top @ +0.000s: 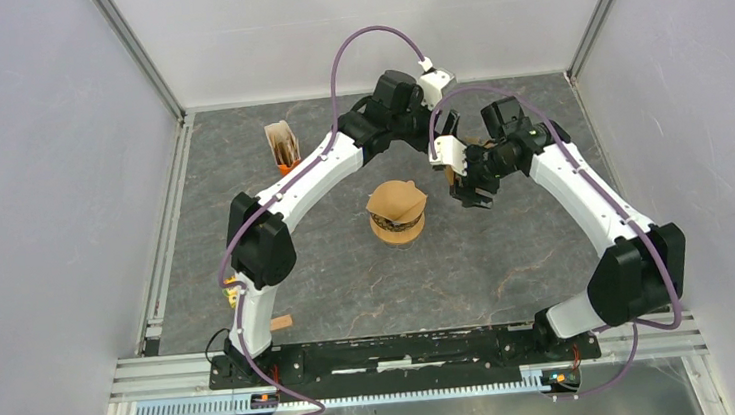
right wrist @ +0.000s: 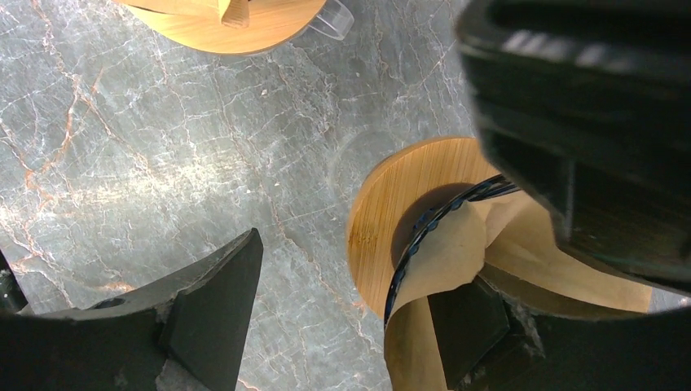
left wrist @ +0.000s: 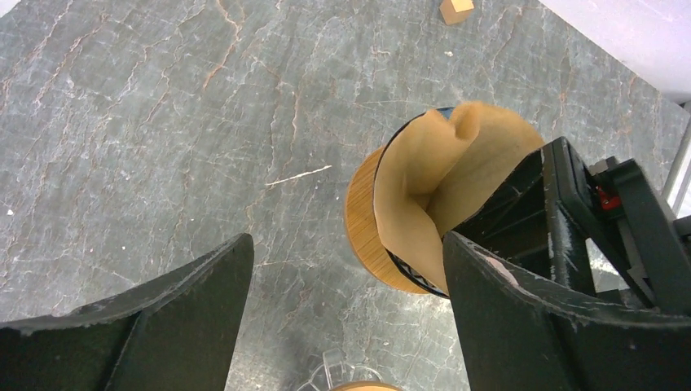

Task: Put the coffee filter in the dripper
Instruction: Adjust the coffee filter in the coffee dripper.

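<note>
Seating the paper. The coffee filter (left wrist: 456, 179) sits in the mouth of the dripper (left wrist: 364, 224), which stands on the bench (left wrist: 163, 122) between the two arms. One side of the paper is folded inward and stands proud of the rim, so the cone is judged not fully seated. Right gripper (right wrist: 352, 262): fingers spread with nothing clamped, one finger (right wrist: 464, 326) lying against the paper. Left gripper (left wrist: 346, 248): fingers released and empty, just beside the dripper. To finish well, the right fingers should lift straight up off the paper rather than sideways, since a dragged edge could pull the light cone out or tip the dripper. A gentle downward nudge on the fold would likely settle it.
</note>
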You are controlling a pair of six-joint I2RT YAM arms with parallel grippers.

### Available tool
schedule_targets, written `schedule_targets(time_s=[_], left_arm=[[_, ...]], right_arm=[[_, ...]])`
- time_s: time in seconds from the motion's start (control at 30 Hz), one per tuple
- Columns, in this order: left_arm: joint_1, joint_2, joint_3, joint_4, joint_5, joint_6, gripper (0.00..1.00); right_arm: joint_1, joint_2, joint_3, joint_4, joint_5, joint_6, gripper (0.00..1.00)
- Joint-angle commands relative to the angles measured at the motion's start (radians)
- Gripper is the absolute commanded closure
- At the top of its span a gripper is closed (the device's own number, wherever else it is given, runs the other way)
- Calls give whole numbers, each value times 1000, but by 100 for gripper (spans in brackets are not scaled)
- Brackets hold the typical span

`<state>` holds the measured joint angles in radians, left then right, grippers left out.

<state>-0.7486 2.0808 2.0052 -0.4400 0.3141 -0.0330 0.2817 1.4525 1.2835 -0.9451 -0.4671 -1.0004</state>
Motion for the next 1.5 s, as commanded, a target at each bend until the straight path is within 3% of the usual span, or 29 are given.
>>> schedule_targets(time_s=[0.0,0.7,1.47], left_arm=[[-6,-4,-11,17,-8,66,8],[10,-58,17,-6,-30,93,3],[57,-196,-71,17,-7,61,0]], right_arm=[[7,1,61,-20,-10,-1,23],[7,8,45,-7,13,10,20],[5,-51,81,6,43,45,12]])
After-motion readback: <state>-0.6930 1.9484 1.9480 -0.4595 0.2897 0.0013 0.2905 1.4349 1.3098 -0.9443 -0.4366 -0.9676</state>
